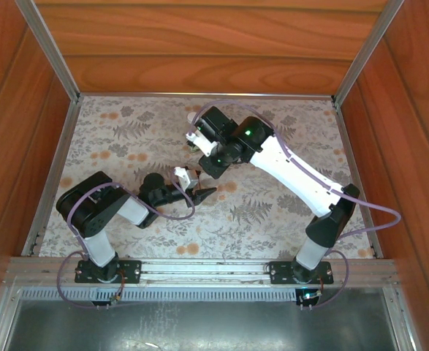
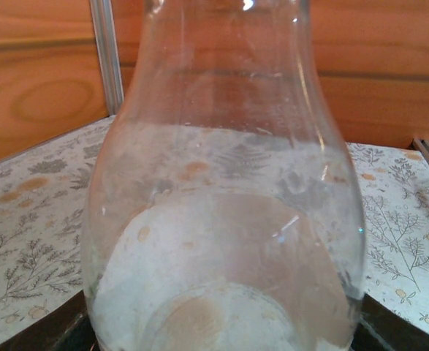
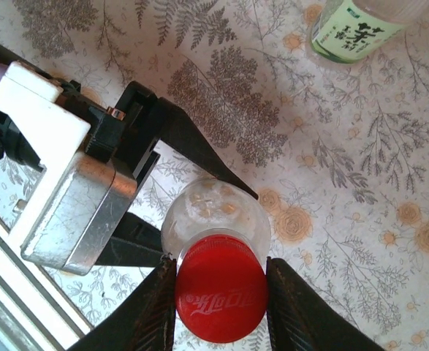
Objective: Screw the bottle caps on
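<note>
Near the middle of the surface, the left claw clamps the upright clear plastic bottle while the right claw, closed around the round red plastic cap, sits directly above its mouth.

Left arm is folded low (elbow out to its left), forearm reaching inward. The left gripper lies on its side, fingers clamped across a clear bottle. Right arm stretches diagonally inward, wrist bent downward. The right gripper pinches the red cap between both fingers.
</note>
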`<act>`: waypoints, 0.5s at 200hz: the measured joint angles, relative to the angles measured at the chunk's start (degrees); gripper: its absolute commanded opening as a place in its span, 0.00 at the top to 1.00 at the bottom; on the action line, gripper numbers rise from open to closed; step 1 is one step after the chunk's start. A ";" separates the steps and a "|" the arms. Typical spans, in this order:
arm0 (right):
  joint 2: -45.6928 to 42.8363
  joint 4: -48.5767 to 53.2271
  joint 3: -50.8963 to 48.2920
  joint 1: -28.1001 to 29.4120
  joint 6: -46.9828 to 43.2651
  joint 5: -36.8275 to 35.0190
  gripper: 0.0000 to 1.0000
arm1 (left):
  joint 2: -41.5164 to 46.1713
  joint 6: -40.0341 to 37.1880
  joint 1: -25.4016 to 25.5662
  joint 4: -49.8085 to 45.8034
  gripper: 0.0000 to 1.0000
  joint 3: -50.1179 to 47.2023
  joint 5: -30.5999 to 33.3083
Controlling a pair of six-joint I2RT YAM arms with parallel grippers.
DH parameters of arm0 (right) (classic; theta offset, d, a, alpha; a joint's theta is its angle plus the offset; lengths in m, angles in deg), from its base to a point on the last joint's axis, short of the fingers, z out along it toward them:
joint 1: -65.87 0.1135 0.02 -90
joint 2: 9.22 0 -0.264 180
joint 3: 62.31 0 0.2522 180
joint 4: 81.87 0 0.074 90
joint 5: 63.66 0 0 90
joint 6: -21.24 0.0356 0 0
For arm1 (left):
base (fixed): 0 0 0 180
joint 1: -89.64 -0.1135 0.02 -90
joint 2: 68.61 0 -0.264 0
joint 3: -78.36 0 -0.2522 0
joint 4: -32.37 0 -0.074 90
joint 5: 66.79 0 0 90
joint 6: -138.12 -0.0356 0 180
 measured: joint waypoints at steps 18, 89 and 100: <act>-1.22 -2.25 -2.05 0.00 0.26 -0.17 0.65 | 0.00 0.26 -0.22 -0.04 0.40 0.02 -0.04; -3.74 -6.10 -5.95 0.00 2.45 -0.33 0.64 | 0.00 0.52 -0.48 -0.26 0.40 0.17 -0.96; -3.91 -6.56 -6.25 0.00 2.86 -0.50 0.63 | 0.00 0.52 -0.52 -0.33 0.40 0.22 -1.05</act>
